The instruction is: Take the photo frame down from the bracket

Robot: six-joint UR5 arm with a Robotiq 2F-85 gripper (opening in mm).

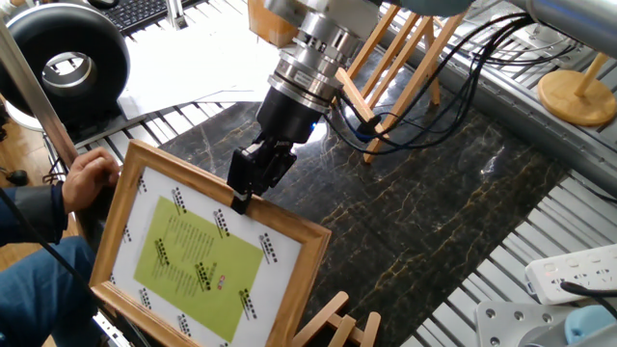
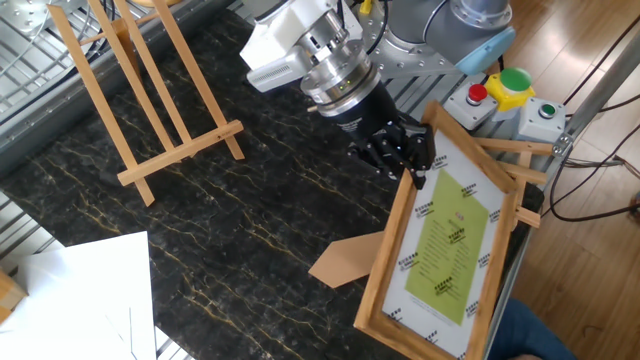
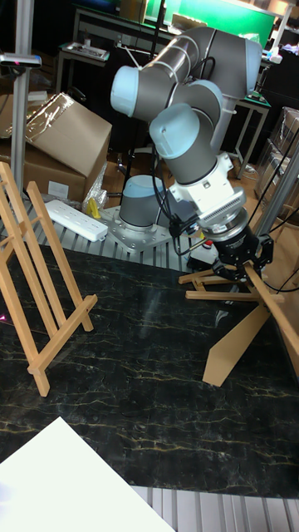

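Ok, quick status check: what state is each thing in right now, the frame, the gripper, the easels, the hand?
photo frame: tilted, top edge gripped, its back strut swung out.
gripper: shut on the frame's top edge.
upright easel: standing on the dark table, ledge bare.
second wooden easel: behind the frame, mostly hidden.
person's hand: at the frame's left edge; contact unclear.

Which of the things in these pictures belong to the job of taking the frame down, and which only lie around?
Belong to the job:
gripper, shut on the frame's top edge
frame
bracket, mostly hidden behind the frame

Only lying around:
empty easel
white paper
power strip
cardboard box
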